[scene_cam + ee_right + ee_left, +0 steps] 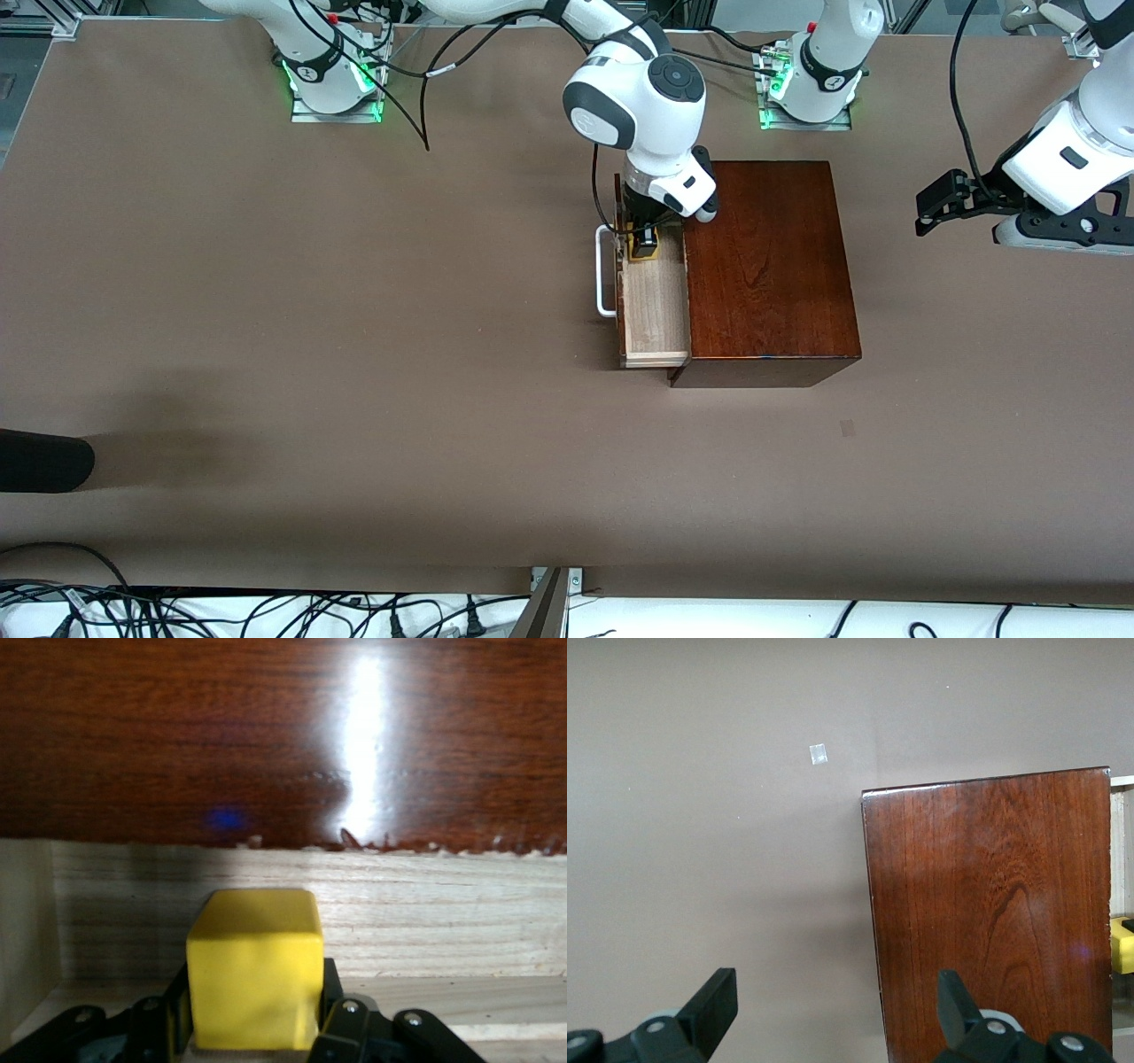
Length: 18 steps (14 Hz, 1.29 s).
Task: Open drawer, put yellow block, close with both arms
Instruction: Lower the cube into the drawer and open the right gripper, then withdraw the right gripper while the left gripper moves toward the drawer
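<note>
Right end effector (644, 241) grips the block (255, 967) low inside the drawer (657, 310); releasing askew could wedge it against the wall. Left end effector (837, 1014), spread empty, waits over the table (700, 859).

White arms (638, 97), black fingers (713, 1005), green-lit bases (332, 89)

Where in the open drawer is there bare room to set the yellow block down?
The drawer floor is bare from the block's spot to its end nearer the front camera, bordered by the white handle front and the mahogany box. The crowded end holds the right hand shut on the yellow block. The left hand waits, open, over the table.
</note>
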Each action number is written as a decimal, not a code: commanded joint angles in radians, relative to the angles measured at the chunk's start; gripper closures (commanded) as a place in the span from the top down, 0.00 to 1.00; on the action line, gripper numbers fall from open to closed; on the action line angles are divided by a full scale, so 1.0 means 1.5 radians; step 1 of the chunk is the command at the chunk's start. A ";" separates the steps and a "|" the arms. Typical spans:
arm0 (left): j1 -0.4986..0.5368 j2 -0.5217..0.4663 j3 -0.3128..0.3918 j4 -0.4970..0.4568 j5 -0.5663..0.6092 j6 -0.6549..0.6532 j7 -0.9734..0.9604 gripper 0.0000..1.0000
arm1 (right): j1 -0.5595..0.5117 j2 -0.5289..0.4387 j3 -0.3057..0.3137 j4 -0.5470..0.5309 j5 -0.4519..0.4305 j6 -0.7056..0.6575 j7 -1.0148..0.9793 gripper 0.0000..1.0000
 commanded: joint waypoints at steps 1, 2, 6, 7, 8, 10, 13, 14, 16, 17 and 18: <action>-0.003 0.003 0.000 0.010 0.009 -0.005 -0.002 1.00 | -0.005 0.015 0.002 0.021 -0.008 -0.004 -0.012 0.00; -0.003 0.003 0.001 0.009 0.009 -0.005 -0.001 1.00 | -0.006 0.015 0.002 0.021 -0.007 -0.003 -0.011 0.00; -0.003 0.003 0.000 0.010 0.009 -0.005 -0.004 1.00 | -0.008 0.005 0.000 0.026 -0.003 0.009 0.003 1.00; -0.003 0.003 0.000 0.010 0.009 -0.005 -0.004 1.00 | -0.008 -0.002 0.000 0.026 -0.003 0.006 0.006 1.00; -0.003 0.003 0.000 0.010 0.009 -0.005 -0.004 1.00 | -0.008 -0.018 0.000 0.026 0.001 0.005 0.007 1.00; -0.003 0.003 0.000 0.010 0.009 -0.005 -0.003 1.00 | -0.011 -0.064 -0.002 0.027 0.003 0.003 0.007 1.00; -0.003 0.003 0.000 0.010 0.009 -0.005 -0.004 1.00 | -0.046 -0.125 -0.002 0.026 0.024 -0.018 0.008 1.00; -0.003 0.003 0.000 0.010 0.008 -0.005 -0.005 1.00 | -0.057 -0.145 -0.007 0.025 0.027 -0.021 0.008 1.00; -0.003 0.003 0.000 0.010 0.004 -0.005 -0.005 1.00 | -0.093 -0.170 -0.024 0.024 0.037 -0.026 0.006 1.00; -0.004 0.004 0.000 0.011 0.004 -0.005 -0.003 1.00 | -0.122 -0.172 -0.026 0.024 0.047 -0.024 0.006 1.00; -0.006 0.005 0.000 0.015 0.003 -0.005 -0.006 1.00 | -0.150 -0.181 -0.026 0.024 0.060 -0.022 0.005 1.00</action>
